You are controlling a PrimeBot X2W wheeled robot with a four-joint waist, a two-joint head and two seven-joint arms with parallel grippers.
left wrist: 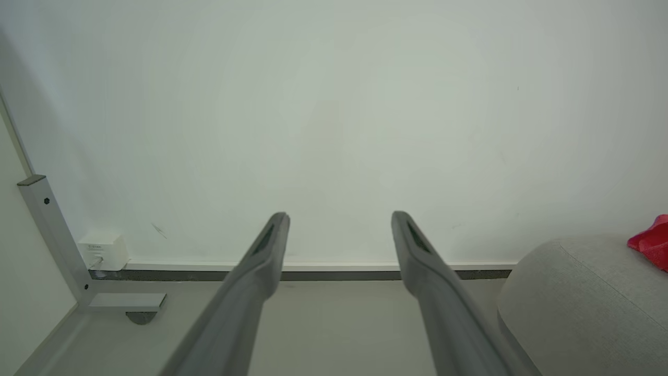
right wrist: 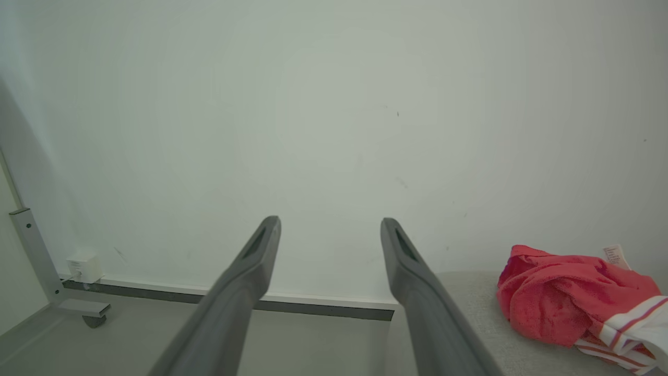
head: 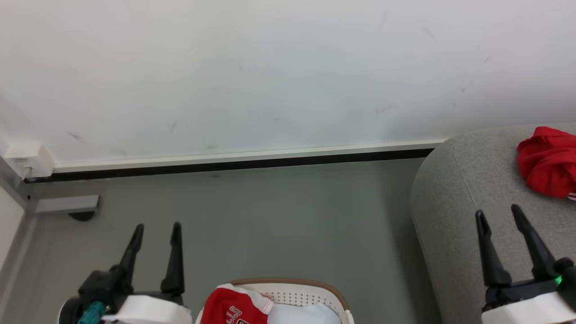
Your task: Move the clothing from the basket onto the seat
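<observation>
1. Clothing [head: 231, 306], a red-and-white jersey lettered "LLS", lay in the basket [head: 315, 284]; another red garment [head: 544, 162] sat on the grey sofa [head: 454, 202].
2. Left fingers [head: 174, 256] and right fingers [head: 488, 247] stood wide apart, holding nothing.
3. Grey floor [head: 270, 216] separated basket from sofa.

Camera setup: one high head view, two low wrist views, all facing the same wall [head: 270, 67].
Head camera looks forward and down: floor [head: 252, 225] mid-frame, basket [head: 294, 283] rim at the bottom edge, seat [head: 454, 202] at right. Both wrist cameras sit lower and look near-level at the wall. Left wrist view catches the seat's corner at its right edge; right wrist view is nearer the seat. Shared by all three: skirting [head: 243, 157], white box [head: 27, 159], seat, red clothing [head: 546, 162].
</observation>
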